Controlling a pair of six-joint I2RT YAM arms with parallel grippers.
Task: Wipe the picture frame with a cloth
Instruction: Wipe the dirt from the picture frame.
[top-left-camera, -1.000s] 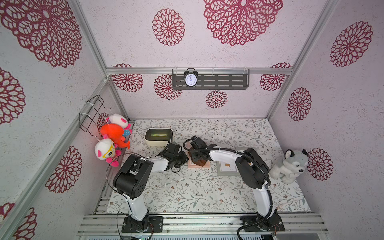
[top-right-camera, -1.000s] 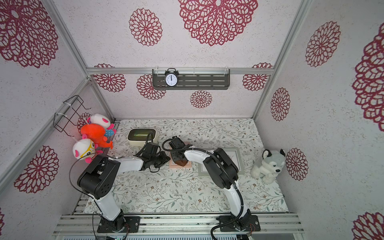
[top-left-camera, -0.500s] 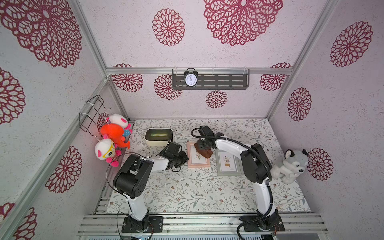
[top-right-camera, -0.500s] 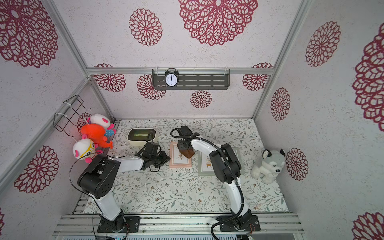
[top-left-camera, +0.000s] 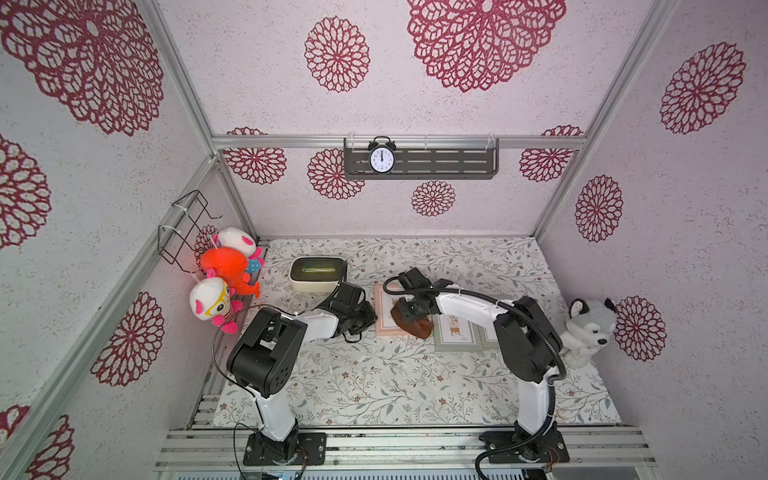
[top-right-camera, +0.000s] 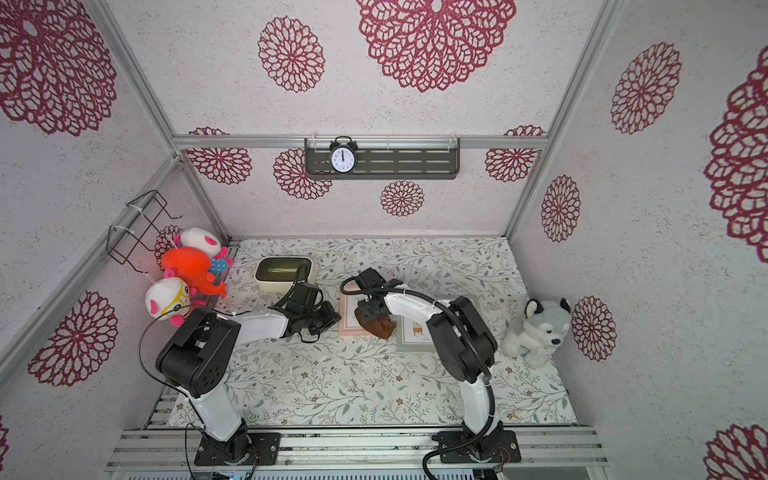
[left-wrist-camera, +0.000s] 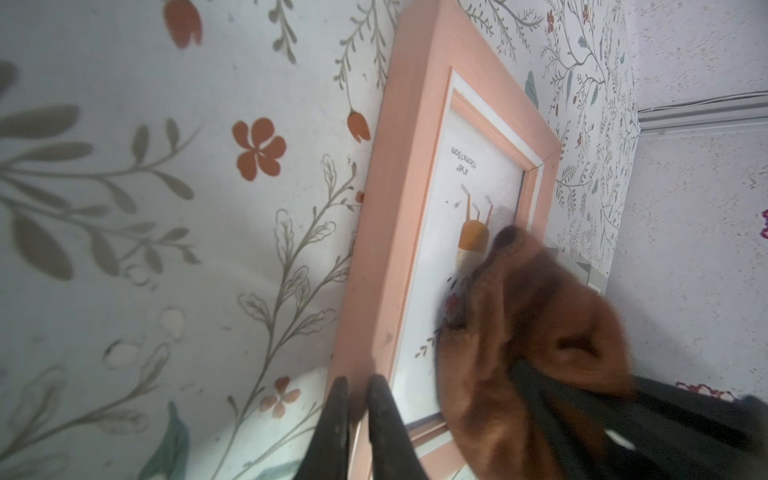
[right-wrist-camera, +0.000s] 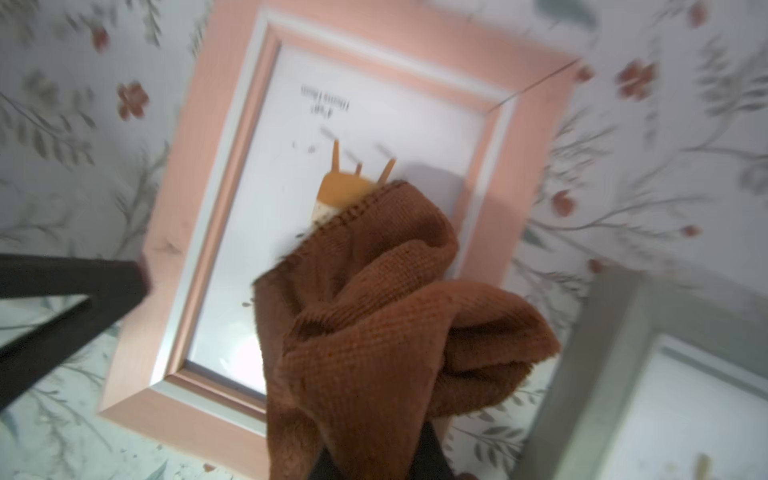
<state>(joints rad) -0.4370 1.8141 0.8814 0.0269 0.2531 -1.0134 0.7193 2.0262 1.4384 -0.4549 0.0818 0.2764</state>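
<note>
Your right gripper (top-left-camera: 409, 312) is clamped tight on the cloth (right-wrist-camera: 374, 332), with the brown fabric bunched up out of the jaws. The wad is sitting right on the glass of the pink picture frame (right-wrist-camera: 208, 124), over the lower half of the little orange drawing, and one fold spills past the frame's edge toward the grey frame (right-wrist-camera: 623, 332) next door. In both top views the cloth (top-left-camera: 415, 326) covers the near right corner of the pink frame (top-left-camera: 384, 307).

Your left gripper (left-wrist-camera: 358, 384) has its jaws pretty much together, with just a sliver of a gap. The tips are right at the outer border of the pink frame (left-wrist-camera: 407, 166), on the side away from the cloth. Can't tell if they're pinching the rim or just pressing on it.

Both frames lie flat, side by side on the floral table cover (top-left-camera: 374, 382). The grey one (top-left-camera: 455, 332) is partly under your right arm.

Further out there's a cream tub (top-left-camera: 318, 272) behind the left gripper, a plush husky (top-left-camera: 590, 328) at the right wall, some plush toys (top-left-camera: 226, 270) hanging at the left wall, and an alarm clock (top-left-camera: 381, 160) on the back shelf.
</note>
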